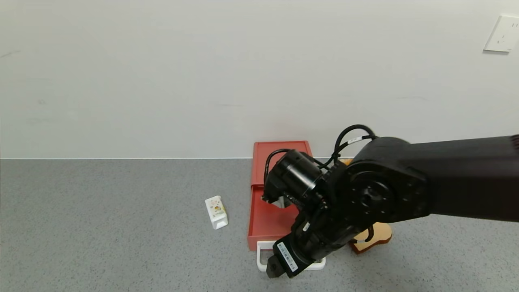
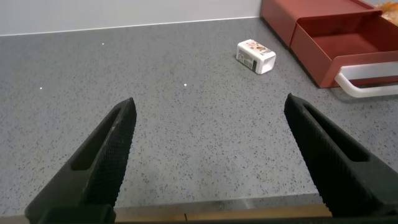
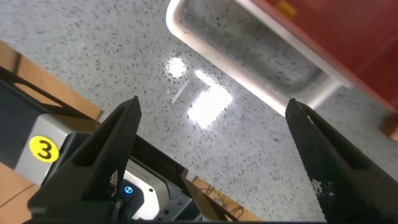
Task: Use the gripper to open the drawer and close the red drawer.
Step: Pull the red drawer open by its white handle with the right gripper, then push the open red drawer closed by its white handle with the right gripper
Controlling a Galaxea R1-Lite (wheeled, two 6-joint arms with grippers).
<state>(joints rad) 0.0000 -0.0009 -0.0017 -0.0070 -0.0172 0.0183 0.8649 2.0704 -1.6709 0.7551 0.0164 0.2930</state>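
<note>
A grey speckled table (image 1: 101,227) fills the near half of the scene, ending at a white wall (image 1: 202,73) with a socket plate (image 1: 502,34) at the far right. The right arm (image 1: 446,182) reaches in from the right, big and black, and bends down over the middle of the table. Under it lies the drawer (image 1: 267,211), a low red box set against the wall; its tray is slid out toward the near edge and shows a bare red floor. The white loop handle (image 1: 262,253) on the tray's front lies flat over the table. The right gripper (image 3: 211,162) hangs just near of that handle, its two fingers (image 3: 106,155) spread wide apart with only tabletop between them; they touch neither the handle nor the tray. A tan slice of bread (image 1: 379,235) lies just right of the tray, partly hidden by the arm. A small white carton (image 1: 216,212) lies on its side left of the drawer, near it but apart. The left gripper (image 2: 211,162) is parked well above table height at the left, its fingers (image 2: 106,155) also wide apart and holding nothing, looking toward the carton and drawer.
</note>
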